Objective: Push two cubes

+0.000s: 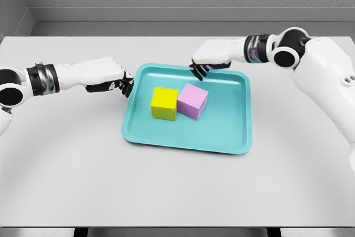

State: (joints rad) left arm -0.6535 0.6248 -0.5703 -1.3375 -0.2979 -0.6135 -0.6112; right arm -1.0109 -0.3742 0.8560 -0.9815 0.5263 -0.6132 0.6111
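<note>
A yellow cube [165,104] and a pink cube [193,101] sit side by side, touching, inside a teal tray [230,131] on the white table. My left hand [123,84] hovers just outside the tray's left rim, fingers curled downward, holding nothing. Over the tray's far rim my right hand [201,69] hangs with fingers curled down, a short way behind the pink cube and not touching it.
The white table [66,154] extends wide around the tray. A grey wall runs behind the table's far edge. Nothing else stands on the surface.
</note>
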